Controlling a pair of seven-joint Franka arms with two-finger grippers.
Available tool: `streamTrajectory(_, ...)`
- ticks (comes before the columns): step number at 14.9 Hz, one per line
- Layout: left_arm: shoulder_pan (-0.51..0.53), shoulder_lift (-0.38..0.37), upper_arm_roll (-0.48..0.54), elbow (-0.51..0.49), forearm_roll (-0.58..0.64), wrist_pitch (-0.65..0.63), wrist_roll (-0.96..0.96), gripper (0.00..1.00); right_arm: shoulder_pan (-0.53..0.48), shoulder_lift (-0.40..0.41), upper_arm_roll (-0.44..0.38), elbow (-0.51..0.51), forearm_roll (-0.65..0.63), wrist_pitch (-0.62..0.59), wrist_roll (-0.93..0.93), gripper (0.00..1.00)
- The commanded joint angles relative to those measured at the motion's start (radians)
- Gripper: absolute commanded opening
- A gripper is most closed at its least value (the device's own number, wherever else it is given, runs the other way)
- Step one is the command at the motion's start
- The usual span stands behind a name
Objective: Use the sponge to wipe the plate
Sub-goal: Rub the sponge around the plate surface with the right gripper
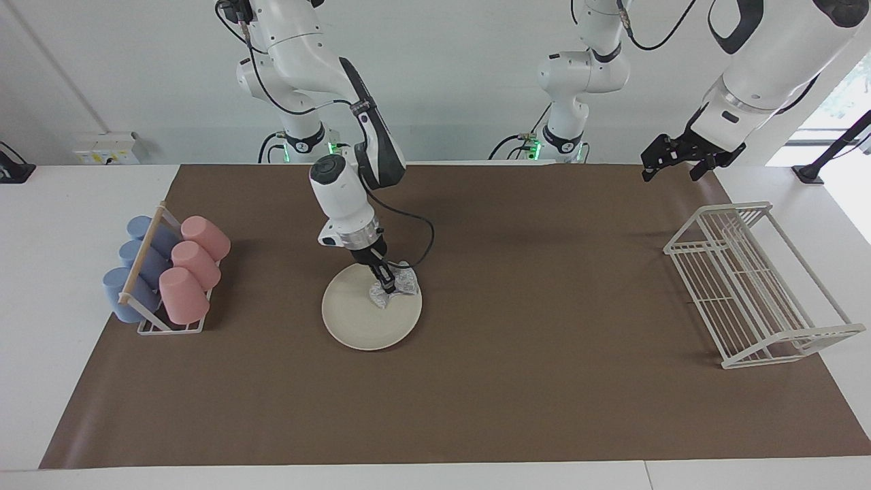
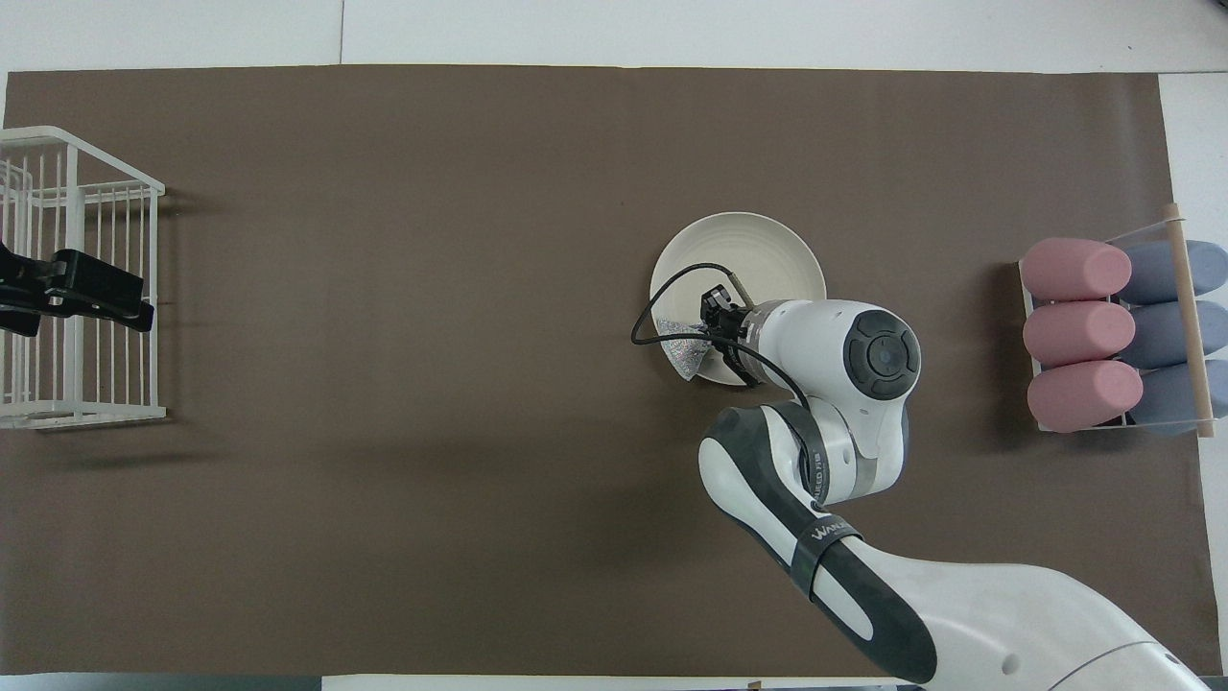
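1. Right gripper [image 1: 388, 282] is pinching the sponge [image 1: 401, 287], pressing it on the plate's [image 1: 360, 320] rim nearer the robots.
2. Plate is lying mid-mat [image 1: 544, 381].
3. Left gripper [image 1: 674, 163] is waiting, fingers spread, over the mat's edge near the wire rack [image 1: 755, 286].
4. Cup rack [image 1: 153, 327] is holding pink cups [image 1: 194, 262] and blue cups [image 1: 136, 262].

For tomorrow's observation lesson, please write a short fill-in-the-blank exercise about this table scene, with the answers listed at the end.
1. The right gripper presses the sponge onto the ____.
2. The rack of cups holds three blue cups and three ____ ones.
3. The left gripper waits in the air over the white wire ____.

Missing words: plate; pink; rack
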Motion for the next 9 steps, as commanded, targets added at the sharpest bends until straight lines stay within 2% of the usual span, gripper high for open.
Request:
streamTrajectory(1, -0.018, -0.034, 0.016, -0.059, -0.012, 0.044, -0.012, 1.0, -0.074, 0.047, 0.003, 0.008, 0.017, 0.009, -0.128, 0.0)
streamTrajectory(4, -0.018, -0.034, 0.013, -0.059, -0.012, 0.046, -0.013, 1.0, -0.157, 0.05, 0.003, 0.01, 0.017, -0.002, -0.287, 0.0)
streamTrajectory(9, -0.015, -0.039, 0.012, -0.059, -0.012, 0.046, -0.012, 1.0, -0.138, 0.049, 0.005, 0.007, 0.017, 0.001, -0.276, 0.0)
